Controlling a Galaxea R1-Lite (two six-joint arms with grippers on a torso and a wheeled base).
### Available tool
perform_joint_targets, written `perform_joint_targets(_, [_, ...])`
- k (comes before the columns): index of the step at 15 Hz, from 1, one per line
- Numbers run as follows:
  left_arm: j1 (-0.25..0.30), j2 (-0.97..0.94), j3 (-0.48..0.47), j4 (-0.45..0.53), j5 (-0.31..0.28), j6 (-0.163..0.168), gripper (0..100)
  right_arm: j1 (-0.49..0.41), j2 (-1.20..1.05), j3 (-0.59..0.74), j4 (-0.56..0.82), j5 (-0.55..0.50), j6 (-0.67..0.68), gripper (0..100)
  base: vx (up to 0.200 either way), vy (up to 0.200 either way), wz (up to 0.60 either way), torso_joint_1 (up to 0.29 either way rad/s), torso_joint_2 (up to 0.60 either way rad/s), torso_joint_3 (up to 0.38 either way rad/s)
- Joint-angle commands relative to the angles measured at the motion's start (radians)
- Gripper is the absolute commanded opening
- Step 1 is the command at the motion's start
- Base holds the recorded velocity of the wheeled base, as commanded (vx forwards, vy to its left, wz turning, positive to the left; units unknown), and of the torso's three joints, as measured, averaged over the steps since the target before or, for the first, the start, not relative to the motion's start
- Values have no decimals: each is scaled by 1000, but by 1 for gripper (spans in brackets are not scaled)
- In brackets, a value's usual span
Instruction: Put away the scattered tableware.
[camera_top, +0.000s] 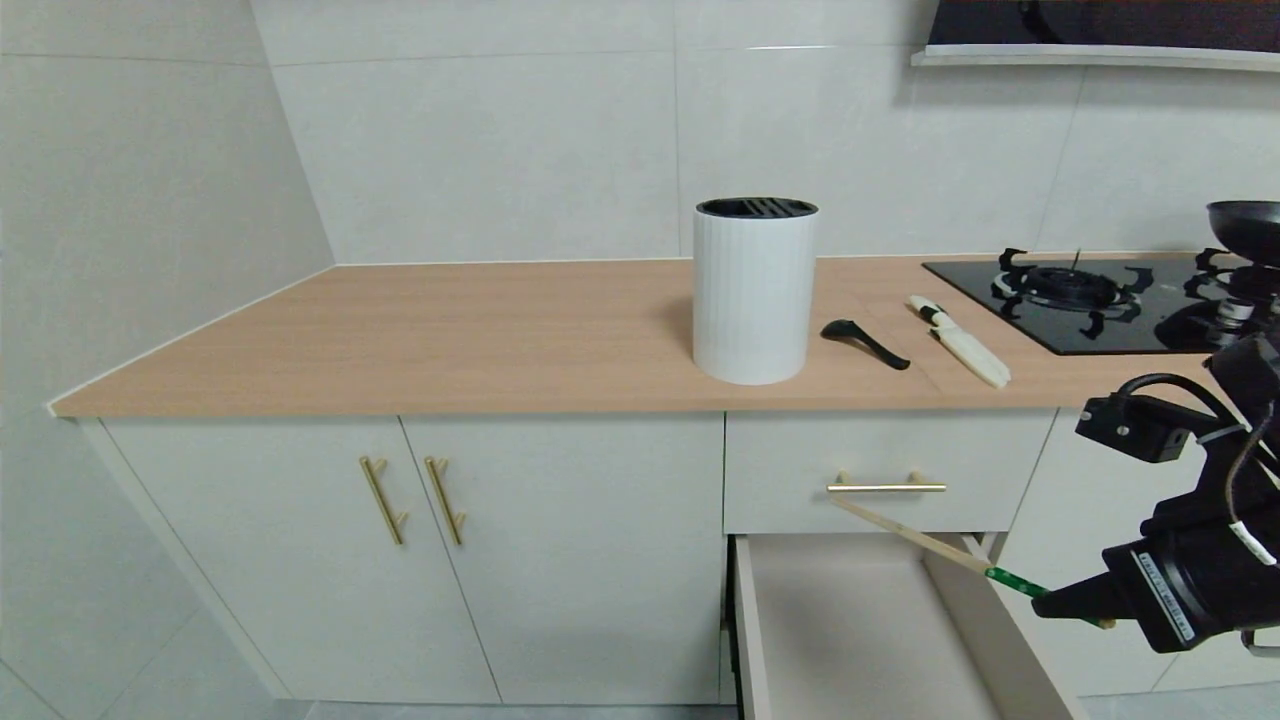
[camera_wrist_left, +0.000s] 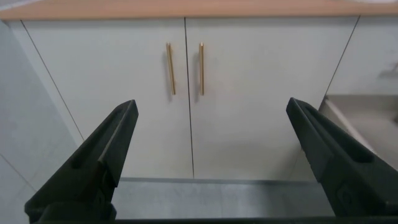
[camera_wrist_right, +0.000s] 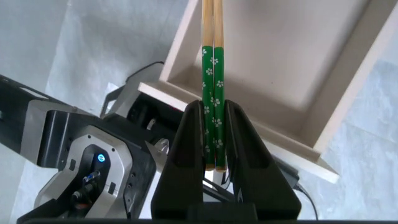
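Counter (camera_top: 500, 330), drawer (camera_top: 748, 630) open below. Right gripper (camera_top: 1070, 603) clamped on chopsticks (camera_top: 930, 545), left gripper (camera_wrist_left: 211, 115) spread. Risk: tips snag handle (camera_top: 886, 487), twist loose.

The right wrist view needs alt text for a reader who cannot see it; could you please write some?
The right gripper is shut on a pair of wooden chopsticks with green flowered ends. The chopsticks point out over the pale inside of an open drawer.
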Motion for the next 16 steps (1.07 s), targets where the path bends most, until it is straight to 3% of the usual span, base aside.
perform_joint_targets(1, [0,0,0,0,1,0,100,0,15,1,1,1,0,0,0,0,0,-188,486,300])
perform_joint_targets(12, [0,0,0,0,1,0,100,8,35,7,1,1,0,0,0,0,0,-136,455,306])
perform_joint_targets(16, [0,0,0,0,1,0,100,9,44,5,1,1,0,0,0,0,0,-25,110,93])
